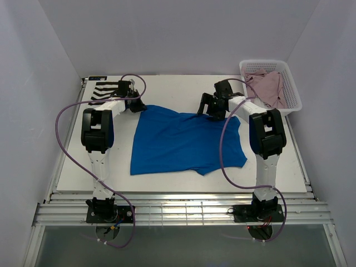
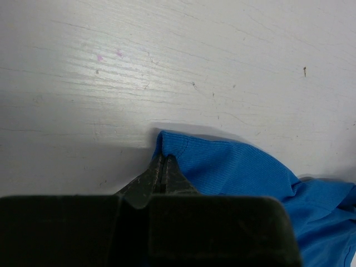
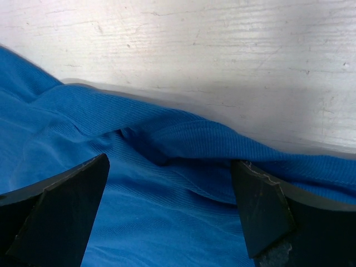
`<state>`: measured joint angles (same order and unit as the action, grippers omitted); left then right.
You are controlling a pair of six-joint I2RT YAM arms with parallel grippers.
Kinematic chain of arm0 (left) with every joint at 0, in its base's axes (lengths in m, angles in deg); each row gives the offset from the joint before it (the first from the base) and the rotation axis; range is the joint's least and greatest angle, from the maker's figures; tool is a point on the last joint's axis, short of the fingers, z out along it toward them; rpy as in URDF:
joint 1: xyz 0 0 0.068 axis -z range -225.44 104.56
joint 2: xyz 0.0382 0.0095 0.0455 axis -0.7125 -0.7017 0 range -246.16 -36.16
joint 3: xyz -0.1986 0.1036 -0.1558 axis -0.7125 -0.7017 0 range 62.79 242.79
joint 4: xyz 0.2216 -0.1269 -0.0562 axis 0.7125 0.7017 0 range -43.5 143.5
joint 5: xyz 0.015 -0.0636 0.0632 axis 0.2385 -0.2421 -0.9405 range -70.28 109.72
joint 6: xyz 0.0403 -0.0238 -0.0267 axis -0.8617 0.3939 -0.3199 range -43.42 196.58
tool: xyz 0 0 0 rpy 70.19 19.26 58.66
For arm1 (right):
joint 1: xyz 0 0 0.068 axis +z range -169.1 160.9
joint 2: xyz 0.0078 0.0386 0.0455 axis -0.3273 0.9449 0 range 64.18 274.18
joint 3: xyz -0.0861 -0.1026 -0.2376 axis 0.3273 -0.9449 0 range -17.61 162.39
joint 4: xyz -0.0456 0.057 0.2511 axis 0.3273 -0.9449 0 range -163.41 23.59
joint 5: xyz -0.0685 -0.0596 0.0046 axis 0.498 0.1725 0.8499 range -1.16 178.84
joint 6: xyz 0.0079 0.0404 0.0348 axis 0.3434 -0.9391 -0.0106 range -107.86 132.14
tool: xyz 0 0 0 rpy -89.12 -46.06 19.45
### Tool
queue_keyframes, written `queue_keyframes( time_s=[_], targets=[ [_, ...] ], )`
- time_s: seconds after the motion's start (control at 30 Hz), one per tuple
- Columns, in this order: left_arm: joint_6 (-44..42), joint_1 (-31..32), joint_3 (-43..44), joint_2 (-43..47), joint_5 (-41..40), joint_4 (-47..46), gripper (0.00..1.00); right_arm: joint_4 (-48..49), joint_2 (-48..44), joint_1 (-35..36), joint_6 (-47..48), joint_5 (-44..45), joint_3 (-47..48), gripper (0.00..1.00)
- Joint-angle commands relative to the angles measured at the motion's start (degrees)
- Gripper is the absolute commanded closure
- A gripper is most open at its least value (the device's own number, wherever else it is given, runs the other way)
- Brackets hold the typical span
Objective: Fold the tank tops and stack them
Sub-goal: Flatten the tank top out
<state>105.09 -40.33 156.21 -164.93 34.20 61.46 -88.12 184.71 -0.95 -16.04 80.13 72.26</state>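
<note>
The bright blue tank top (image 1: 186, 140) lies spread in the middle of the table. My left gripper (image 1: 139, 107) is shut on its far left corner (image 2: 183, 158), pinched between the closed fingers. My right gripper (image 1: 213, 111) hangs open over the top's far right edge, its fingers (image 3: 261, 208) standing either side of a raised fold of blue cloth (image 3: 178, 167). The striped tank top (image 1: 105, 90) lies folded at the far left corner, partly behind the left arm. The pink-mauve tank top (image 1: 269, 87) lies bunched in the basket.
A white lattice basket (image 1: 296, 95) stands at the far right of the table. White walls close the table in on three sides. Purple cables loop over both arms.
</note>
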Motion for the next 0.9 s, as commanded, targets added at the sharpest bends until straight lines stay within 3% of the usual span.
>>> queue_keyframes(
  time_s=[0.0,0.27,0.4,0.43,0.5,0.53,0.6,0.63,0.67,0.87],
  targets=[
    [-0.6,0.1,-0.7,4.2,-2.2,1.1,1.0,2.9,0.1,-0.3,-1.3,-1.0,0.7,0.05],
    [-0.6,0.1,-0.7,3.7,-2.2,1.1,1.0,6.1,4.7,-0.6,-4.2,0.3,4.6,0.01],
    [-0.6,0.1,-0.8,3.8,-2.4,1.1,1.0,7.7,5.9,-0.8,-6.1,0.8,5.1,0.19],
    [-0.6,0.0,-0.8,3.7,-2.4,1.2,1.0,8.4,5.9,-0.8,-6.4,1.0,4.9,0.31],
    [-0.5,0.0,-0.7,3.6,-2.3,1.2,1.0,10.4,5.3,-0.9,-7.5,1.3,4.1,0.45],
    [-0.6,0.0,-0.5,3.6,-2.3,1.2,1.0,10.6,5.2,-0.9,-7.7,1.5,4.0,0.61],
    [-0.6,-0.3,-0.5,3.6,-2.4,1.2,1.0,11.3,4.4,-0.9,-8.0,2.0,3.8,0.74],
    [-0.6,-0.3,-0.5,3.6,-2.5,1.3,1.0,11.6,4.0,-0.9,-8.0,2.6,3.5,0.87],
    [-0.5,-0.4,-0.5,3.7,-2.6,1.4,1.0,12.0,3.7,-1.0,-7.9,3.0,3.5,0.92],
    [0.1,-0.9,-0.5,4.6,-2.8,1.1,1.0,13.5,2.0,-2.1,-6.8,3.5,3.9,0.92]
  ],
)
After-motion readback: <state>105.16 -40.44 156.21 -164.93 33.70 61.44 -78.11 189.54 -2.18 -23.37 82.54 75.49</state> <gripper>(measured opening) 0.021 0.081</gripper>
